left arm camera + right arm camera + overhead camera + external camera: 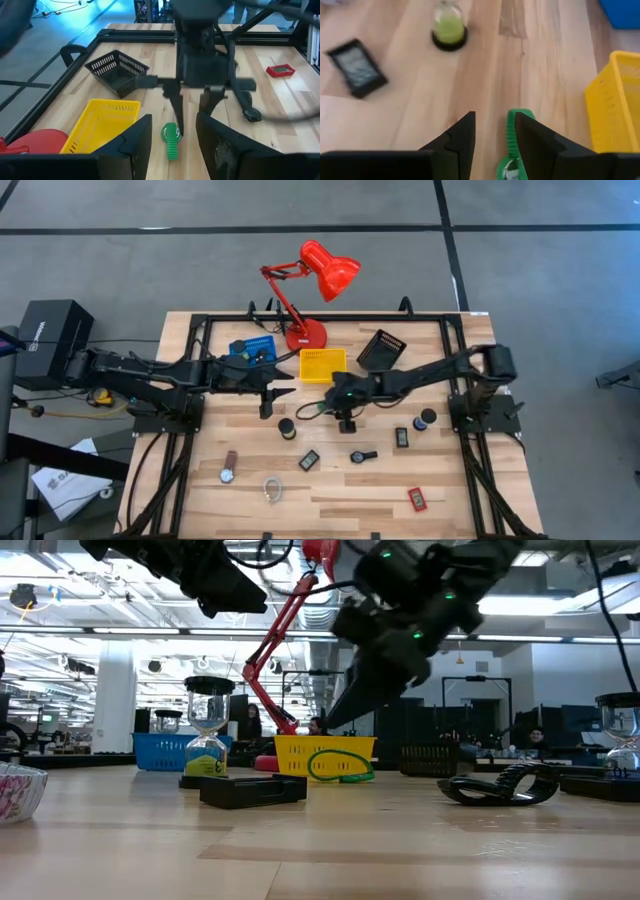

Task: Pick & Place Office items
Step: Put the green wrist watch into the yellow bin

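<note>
While right gripper (192,107) hangs part-open, holding nothing, over green coiled piece (171,141), beside yellow tray (102,125), apparently lining up a pick; left gripper (283,393) waits part-open, empty.

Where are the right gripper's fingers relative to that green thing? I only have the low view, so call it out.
Observer: In the right wrist view, the green piece lies on the wood between the right gripper's open fingers. It is not pinched yet.
Operator: Tell me what's next to it.
Observer: The yellow tray sits close beside it. The piece is outside the tray, on the table, with a gap between them.
Operator: Report the left arm.
Observer: From above, the left gripper hovers open, facing the right one and holding nothing.
</note>
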